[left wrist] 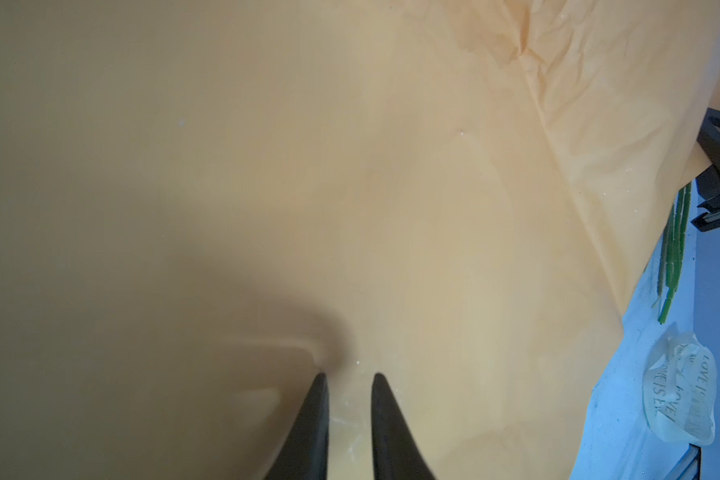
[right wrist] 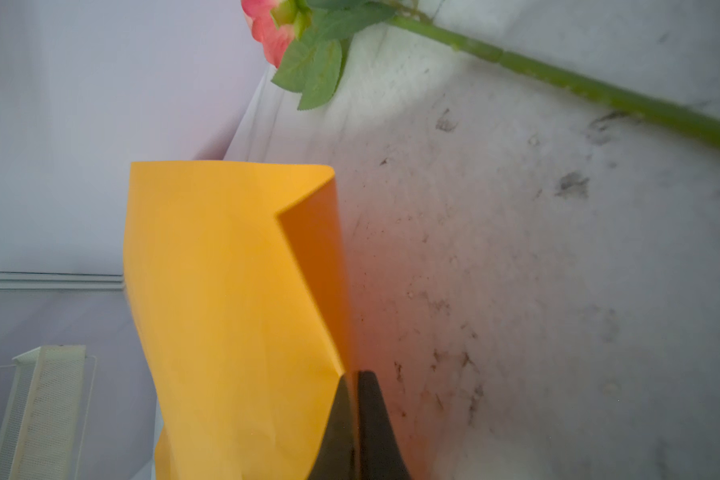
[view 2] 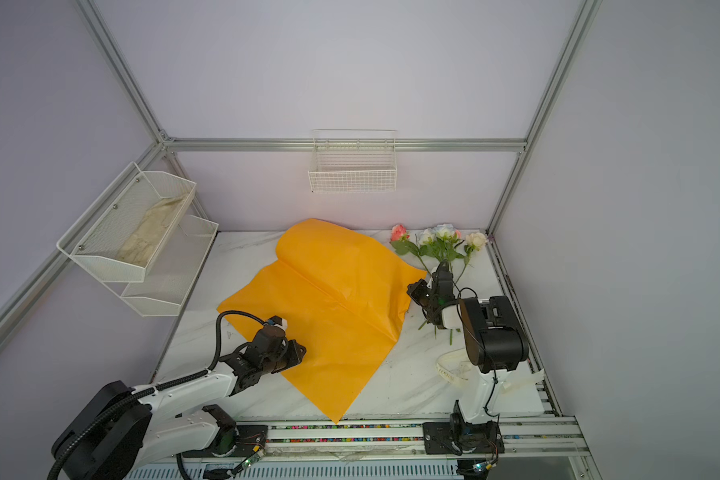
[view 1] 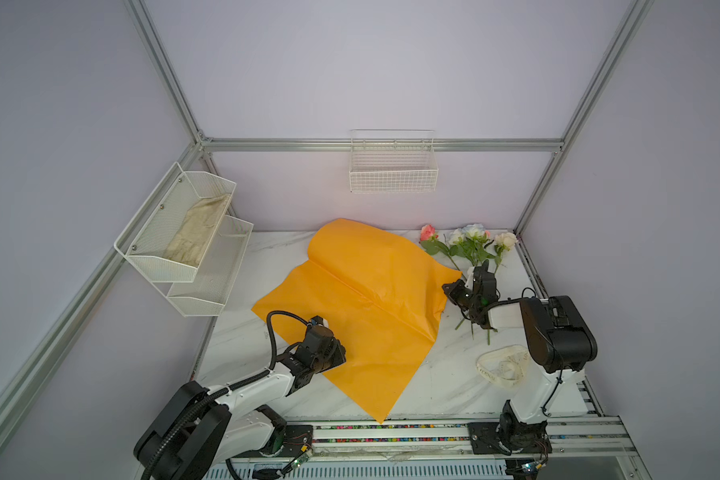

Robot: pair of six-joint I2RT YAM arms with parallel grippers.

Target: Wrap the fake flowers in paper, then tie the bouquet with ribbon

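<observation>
The orange wrapping paper [view 1: 362,299] lay spread across the middle of the marble table [view 1: 433,386], creased down its length, with its far part humped up near the back wall. The fake flowers [view 1: 470,241] lay loose beside it in the table's far right corner, heads toward the back wall and green stems running forward under the right arm; none of them rested on the paper. The right pincer [right wrist: 352,374] was clamped on the paper's right edge, its jaws pressed together with the sheet rising from between them, and the pink rose [right wrist: 267,29] lay just past that lifted corner. The left pincer [left wrist: 348,378] sat low over the near left part of the paper, its jaws a narrow gap apart with nothing between them. A cream lettered ribbon [view 1: 504,368] lay coiled near the right arm's base.
</observation>
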